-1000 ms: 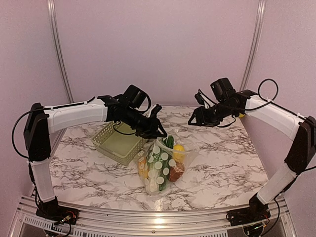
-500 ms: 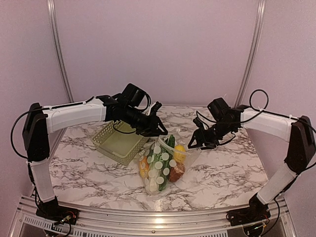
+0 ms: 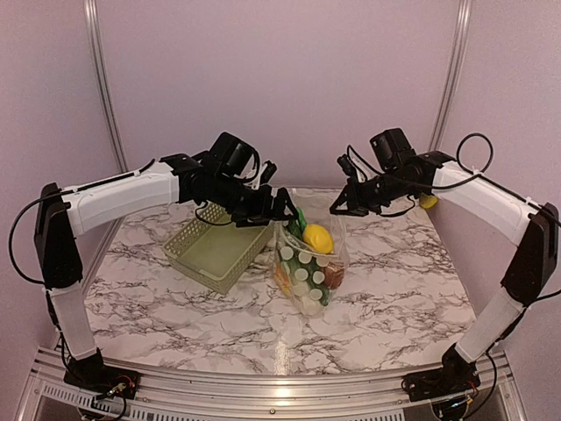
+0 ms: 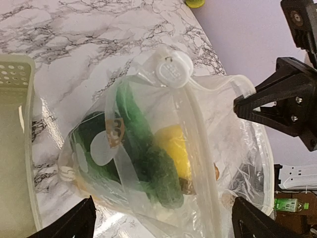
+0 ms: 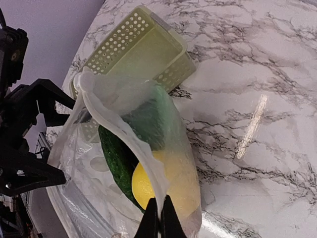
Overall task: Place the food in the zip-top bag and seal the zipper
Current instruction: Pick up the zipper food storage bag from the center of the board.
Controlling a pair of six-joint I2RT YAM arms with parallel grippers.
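Loading looks all but done: the food (image 3: 316, 239) (dark green vegetables, a yellow fruit and a brown piece) sits inside the zip-top bag (image 3: 308, 267). The bag stands drawn up just right of the basket (image 3: 194, 274), and its bottom seems to rest on the desk (image 3: 158, 324). What is left, I judge, is the sealing, since the zipper (image 4: 200, 139) is not yet closed and the mouth gapes wide. The right tool (image 3: 336, 209), further right of the basket and beyond the bag, is pressed together on the bag's mouth edge and holds it up. The left tool (image 3: 279, 209), above the basket's right corner, is spread wide and grips nothing. The overhead view gives this layout and also a small yellow piece (image 3: 427, 202) on the desk far right of the basket. It may be food left out, but I cannot tell. That view shows the mouth. The left wrist view shows the open rim, a white round piece (image 4: 171, 69) at one end of it, and its own fingers (image 4: 74, 225) standing wide apart. Both wrist views show the pinch on the thin rim.
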